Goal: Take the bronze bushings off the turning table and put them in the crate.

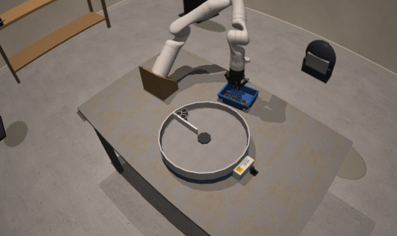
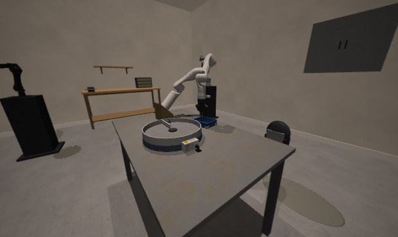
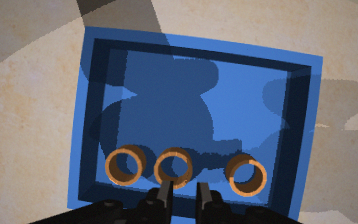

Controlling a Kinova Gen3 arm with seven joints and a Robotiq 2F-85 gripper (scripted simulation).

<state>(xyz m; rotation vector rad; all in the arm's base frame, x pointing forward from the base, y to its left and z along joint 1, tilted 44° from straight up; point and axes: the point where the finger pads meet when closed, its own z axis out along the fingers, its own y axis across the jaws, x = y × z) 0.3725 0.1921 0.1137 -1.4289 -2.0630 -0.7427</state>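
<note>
My gripper points down over the blue crate. Its fingers stand a narrow gap apart with nothing between them. Three bronze bushings are in the crate, along one side: the left one, the middle one, partly behind a finger, and the right one. The round turning table holds a small cluster of grey steel bushings beside its white bar. No bronze bushing shows on it.
The turning table's raised wall stands close to the crate. A white control box is fixed at its front right, with a small black part beside it. A brown upright panel stands at the arm's base.
</note>
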